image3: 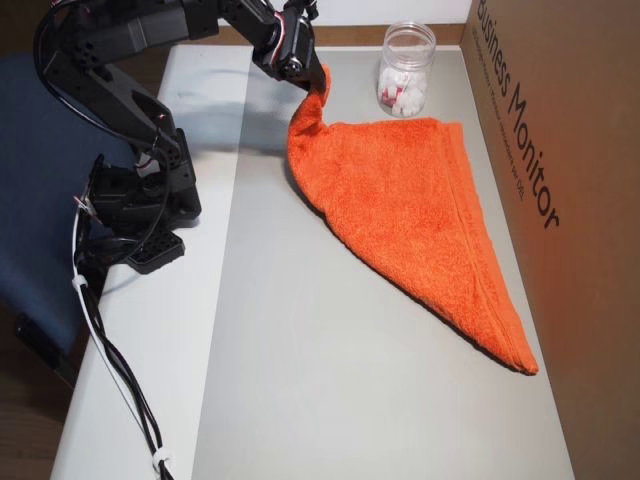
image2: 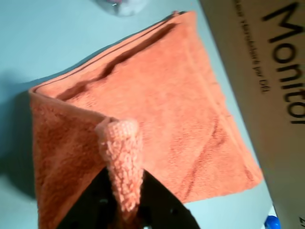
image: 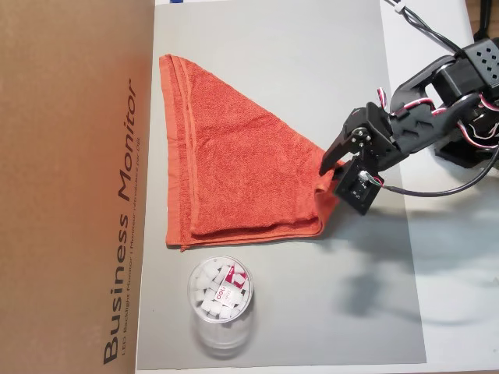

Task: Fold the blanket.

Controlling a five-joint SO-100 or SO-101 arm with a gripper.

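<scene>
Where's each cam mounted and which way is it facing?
An overhead view: above the grey mat, arm entering from right, tool on the blanket.
Another overhead view: high at the opposite end, arm's base top left, blanket centre.
Wrist view: behind the tool, facing blanket and cardboard box.
Shared: blanket, box.

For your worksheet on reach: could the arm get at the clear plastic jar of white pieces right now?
Probably not yet: the gripper is shut on the orange terry-cloth blanket corner, though the jar stands unobstructed nearby.
</scene>
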